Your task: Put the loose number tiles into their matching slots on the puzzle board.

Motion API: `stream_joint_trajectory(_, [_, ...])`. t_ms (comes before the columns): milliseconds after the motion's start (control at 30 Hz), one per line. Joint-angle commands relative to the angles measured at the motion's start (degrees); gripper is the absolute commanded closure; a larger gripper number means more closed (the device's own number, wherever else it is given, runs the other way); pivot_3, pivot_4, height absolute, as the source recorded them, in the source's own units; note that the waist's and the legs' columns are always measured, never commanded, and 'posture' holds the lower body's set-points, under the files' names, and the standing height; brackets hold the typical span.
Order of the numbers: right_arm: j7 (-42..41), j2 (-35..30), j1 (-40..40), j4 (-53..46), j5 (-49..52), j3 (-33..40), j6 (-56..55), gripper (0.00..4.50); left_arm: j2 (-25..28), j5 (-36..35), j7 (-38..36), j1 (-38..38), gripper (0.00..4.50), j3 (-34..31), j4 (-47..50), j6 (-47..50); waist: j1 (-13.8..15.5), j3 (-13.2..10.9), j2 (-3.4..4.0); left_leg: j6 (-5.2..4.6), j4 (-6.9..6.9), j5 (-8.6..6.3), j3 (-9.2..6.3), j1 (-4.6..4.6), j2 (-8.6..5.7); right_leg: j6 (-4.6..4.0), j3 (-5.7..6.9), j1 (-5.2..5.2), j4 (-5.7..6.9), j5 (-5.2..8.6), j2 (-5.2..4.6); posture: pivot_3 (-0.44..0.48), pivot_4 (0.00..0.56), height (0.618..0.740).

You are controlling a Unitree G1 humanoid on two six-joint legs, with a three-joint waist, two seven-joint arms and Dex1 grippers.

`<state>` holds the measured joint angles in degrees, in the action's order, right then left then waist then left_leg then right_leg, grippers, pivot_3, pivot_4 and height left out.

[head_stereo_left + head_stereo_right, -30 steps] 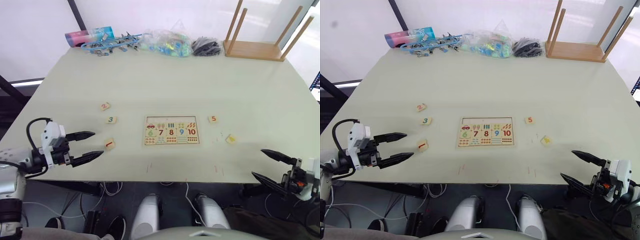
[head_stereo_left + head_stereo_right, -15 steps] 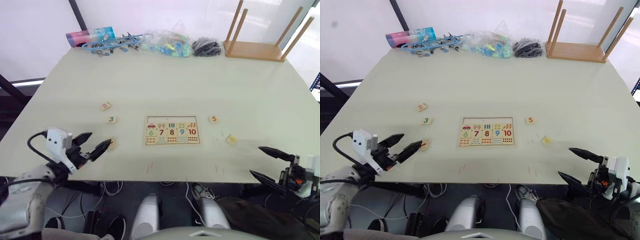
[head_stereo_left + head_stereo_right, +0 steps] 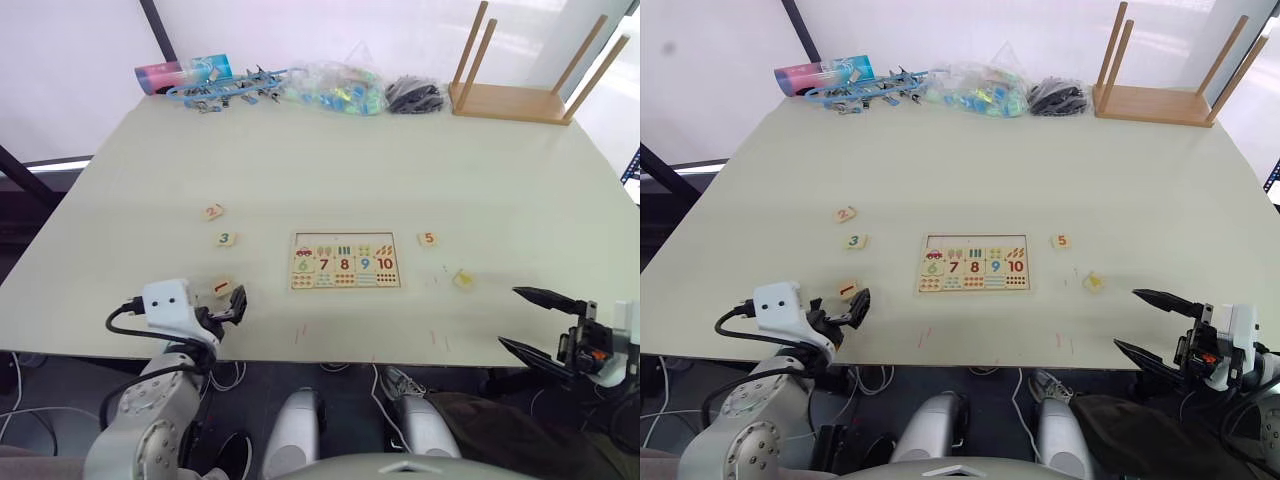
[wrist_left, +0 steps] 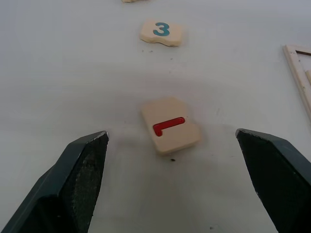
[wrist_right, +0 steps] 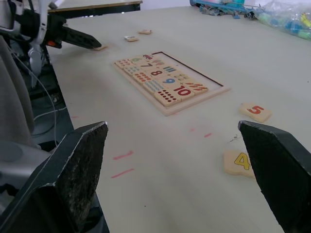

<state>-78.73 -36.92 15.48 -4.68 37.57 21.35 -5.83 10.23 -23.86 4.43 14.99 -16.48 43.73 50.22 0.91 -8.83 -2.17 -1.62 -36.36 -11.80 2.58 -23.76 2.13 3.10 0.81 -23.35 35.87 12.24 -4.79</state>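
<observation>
Readable on loose tiles: red 1 on the tile (image 4: 171,125) between the open fingers of the left gripper (image 4: 177,189); teal-green 3 on the tile (image 4: 162,32) beyond it; a reddish digit, apparently 2, on the tile (image 3: 210,212) farther back; orange 5 on the tile (image 5: 255,111) near the puzzle board's right end; yellow 4 on the tile (image 5: 238,162) nearer the table edge. Printed across the puzzle board (image 3: 344,261), left to right: green 6, red 7, red 8, blue 9, red 10, above rows of dots. Print on the pink and blue package (image 3: 183,72) at the far table edge too small to read.
</observation>
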Motion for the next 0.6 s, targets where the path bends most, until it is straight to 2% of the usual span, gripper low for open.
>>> stream_joint_trajectory(33, [-3.4, -0.8, 0.1, 2.1, 1.1, 2.9, -3.2, 0.00, -0.9, 2.6, 2.6, -0.3, 0.05, 1.6, 2.4, 0.4, 0.0, 0.0, 0.00, 0.00, 0.00, 0.00, 0.00, 0.00, 0.00, -0.01, 0.00, 0.00, 0.00, -0.01, 0.01, 0.000, 0.150, 0.740])
stream_joint_trajectory(433, [-6.3, 0.0, 0.6, 5.8, 1.9, 4.4, -6.1, 0.00, -5.6, 10.4, 9.3, -5.0, 0.05, 6.8, -0.9, 1.2, 0.0, 0.0, 0.01, 0.00, -0.04, 0.00, -0.06, -0.01, 0.00, 0.00, -0.16, 0.03, 0.00, 0.00, 0.15, 0.000, 0.150, 0.740])
stream_joint_trajectory(600, [-6.6, -0.2, 0.7, 6.2, 2.0, 4.4, -6.3, 0.00, -6.6, 12.4, 9.6, -6.0, 0.05, 7.0, -1.6, 1.7, 0.0, 0.0, 0.01, 0.00, -0.05, 0.00, -0.07, -0.01, -0.01, -0.02, -0.17, 0.04, 0.00, -0.01, 0.19, 0.000, 0.150, 0.740])
